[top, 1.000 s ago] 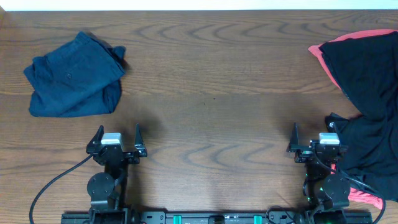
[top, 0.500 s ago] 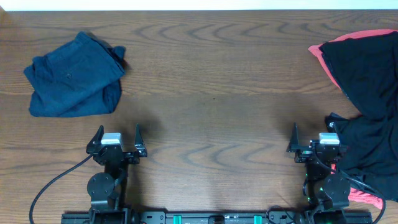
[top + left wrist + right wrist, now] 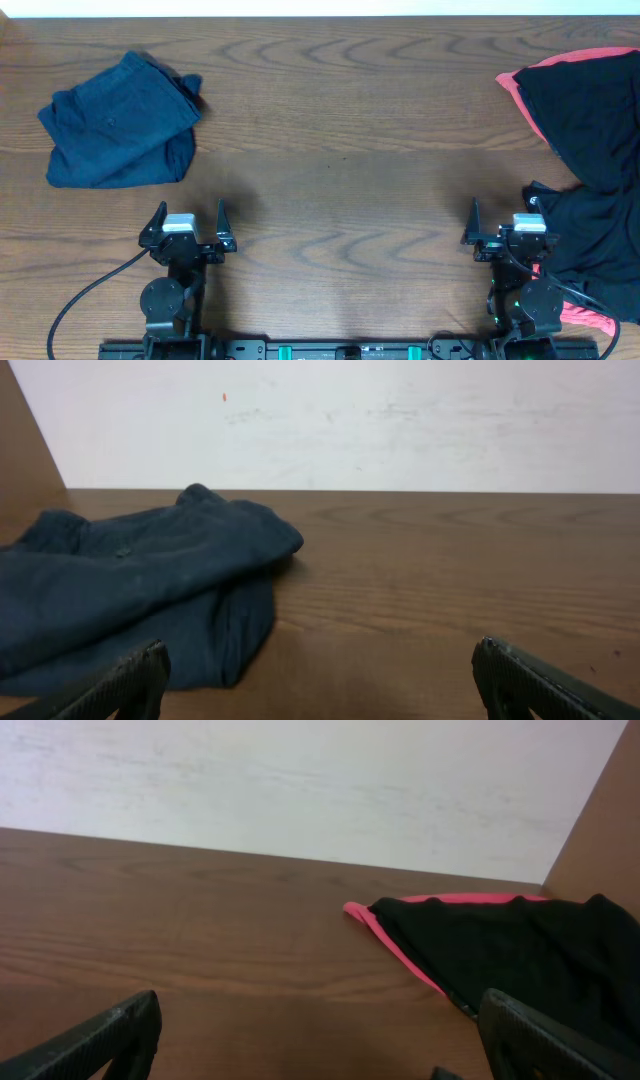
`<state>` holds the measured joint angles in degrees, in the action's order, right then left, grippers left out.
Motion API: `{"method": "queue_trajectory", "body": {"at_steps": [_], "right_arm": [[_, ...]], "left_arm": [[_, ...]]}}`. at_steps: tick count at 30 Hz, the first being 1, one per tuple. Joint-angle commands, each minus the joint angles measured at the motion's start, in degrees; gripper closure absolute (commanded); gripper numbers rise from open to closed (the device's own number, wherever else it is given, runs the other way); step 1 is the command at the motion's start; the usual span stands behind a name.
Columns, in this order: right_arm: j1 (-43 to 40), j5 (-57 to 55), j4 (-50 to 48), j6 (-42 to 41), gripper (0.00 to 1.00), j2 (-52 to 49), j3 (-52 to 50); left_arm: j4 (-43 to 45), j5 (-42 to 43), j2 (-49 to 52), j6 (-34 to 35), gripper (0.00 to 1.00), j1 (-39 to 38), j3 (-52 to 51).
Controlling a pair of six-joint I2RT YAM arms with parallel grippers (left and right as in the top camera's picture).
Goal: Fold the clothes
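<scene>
Nothing has moved: folded navy shorts (image 3: 118, 122) (slightly rumpled) lie far-left; left gripper (image 3: 189, 215) and right gripper (image 3: 505, 216) gape empty.

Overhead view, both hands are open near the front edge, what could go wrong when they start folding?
The black and red clothes lie right beside the right hand, but well below it, so moving down could snag or drag them. The navy shorts lie bunched, layers overlapping; the left hand may pinch several at once. The black pile runs past the picture's right edge, so its extent is unknown.
</scene>
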<state>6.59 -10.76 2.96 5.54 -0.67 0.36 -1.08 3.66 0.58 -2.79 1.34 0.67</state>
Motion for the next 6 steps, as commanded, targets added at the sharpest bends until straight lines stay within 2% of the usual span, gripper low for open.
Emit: {"method": "queue_trajectory", "body": {"at_steps": [1,6], "right_arm": [[-0.4,-0.2,0.2,0.7,0.01,0.4,0.0],[-0.4,-0.2,0.2,0.7,0.01,0.4,0.0]], "left_arm": [[-2.7,0.3,-0.3,0.5,0.02,0.2,-0.4],[-2.7,0.3,-0.3,0.5,0.02,0.2,-0.4]]}}
